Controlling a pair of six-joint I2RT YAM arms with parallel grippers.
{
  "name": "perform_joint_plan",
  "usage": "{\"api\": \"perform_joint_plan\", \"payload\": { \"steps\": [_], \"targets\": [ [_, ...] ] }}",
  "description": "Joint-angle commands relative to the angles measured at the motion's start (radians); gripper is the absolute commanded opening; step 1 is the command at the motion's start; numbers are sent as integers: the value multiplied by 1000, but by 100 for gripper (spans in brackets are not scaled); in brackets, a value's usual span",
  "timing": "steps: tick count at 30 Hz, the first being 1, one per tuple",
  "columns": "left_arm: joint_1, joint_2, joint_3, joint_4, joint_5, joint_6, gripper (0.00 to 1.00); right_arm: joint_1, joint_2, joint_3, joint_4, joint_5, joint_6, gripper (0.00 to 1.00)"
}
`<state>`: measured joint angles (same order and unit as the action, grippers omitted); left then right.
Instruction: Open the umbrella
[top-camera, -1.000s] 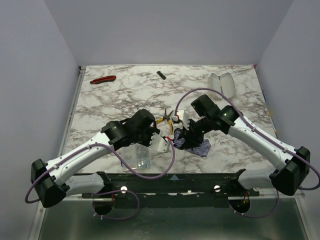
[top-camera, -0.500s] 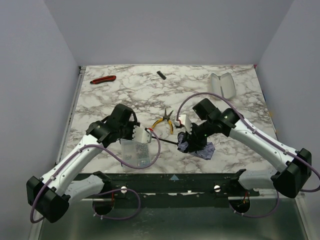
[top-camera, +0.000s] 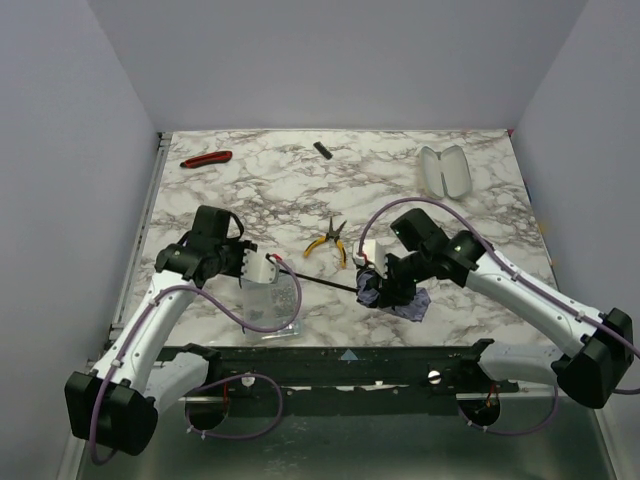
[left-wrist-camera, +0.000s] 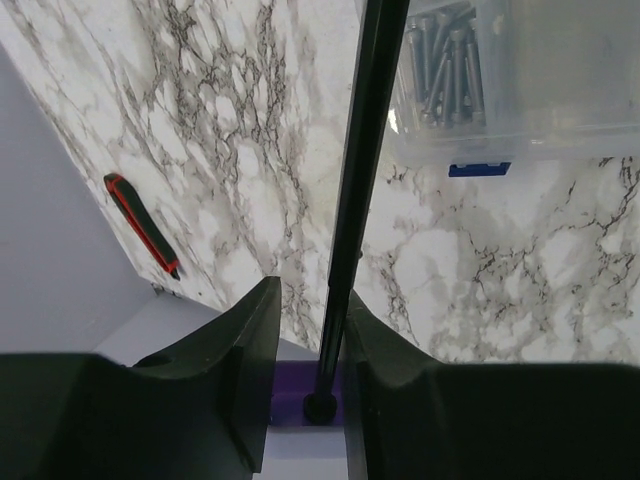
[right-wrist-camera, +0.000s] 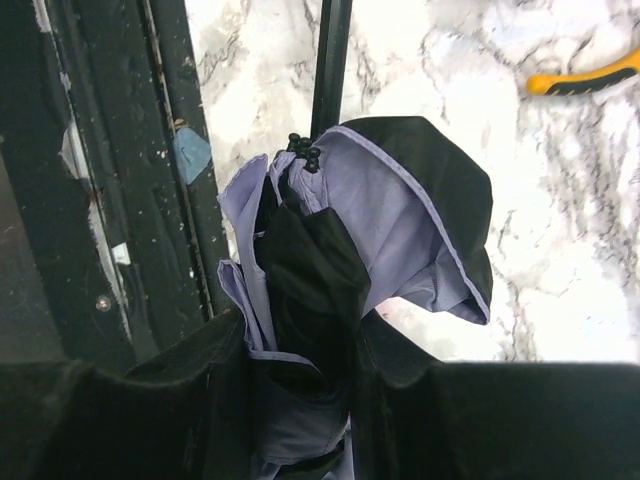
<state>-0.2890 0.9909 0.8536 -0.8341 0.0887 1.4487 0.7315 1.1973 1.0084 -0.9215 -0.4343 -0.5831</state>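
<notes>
The left pincer (top-camera: 266, 268) clamps the umbrella (right-wrist-camera: 330, 250) by its handle (left-wrist-camera: 292, 402); the right pincer (top-camera: 376, 281) clamps the bunched canopy (top-camera: 403, 299). The shaft (top-camera: 320, 281) spans between them over the worktop (top-camera: 300, 190), likely so opposed pulls extend it.

The desk (top-camera: 260, 195) was white marble-patterned with grey veins. Near its far left corner lay a red-handled cutter (top-camera: 206, 158). Farther right along the back were a small black bar (top-camera: 322, 150) and an open pale case (top-camera: 445, 170). Yellow-handled pliers (top-camera: 328, 243) lay near the middle. A clear plastic box (top-camera: 272, 303) holding metal bolts sat by the near edge, left of centre. The umbrella (top-camera: 408, 301) sagged its lavender cloth right of centre; whether it touched the desk could not be told.
</notes>
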Motion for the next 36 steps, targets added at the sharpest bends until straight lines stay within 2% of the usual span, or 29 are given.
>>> {"api": "perform_joint_plan", "payload": {
  "steps": [1,5,7,10,15,20,23,26,28,32,36],
  "targets": [
    [109,24,20,67,-130,102,29,0,-44,-57,-231,53,-79,0],
    [92,55,114,35,-89,52,29,-1,-20,-43,-206,25,-55,0],
    [60,61,161,12,-41,24,34,0,-8,-26,-180,13,-43,0],
    [-6,63,223,-26,4,-15,45,0,16,6,-137,-11,-19,0],
    [-111,55,264,-75,88,-33,71,0,53,55,-41,-35,51,0],
    [-182,30,291,-124,201,-36,80,-5,72,100,71,-34,132,0],
    [-189,-12,316,-137,354,-74,88,-26,86,129,137,-51,196,0],
    [-192,-56,342,-43,488,-285,98,-65,90,151,224,-72,283,0],
    [-192,-68,373,37,530,-508,99,-105,95,171,281,-90,356,0],
    [-191,-69,387,157,519,-862,98,-165,108,228,410,-115,554,0],
    [-182,-106,312,309,498,-1170,98,-176,107,269,537,-143,731,0]
  ]
}}
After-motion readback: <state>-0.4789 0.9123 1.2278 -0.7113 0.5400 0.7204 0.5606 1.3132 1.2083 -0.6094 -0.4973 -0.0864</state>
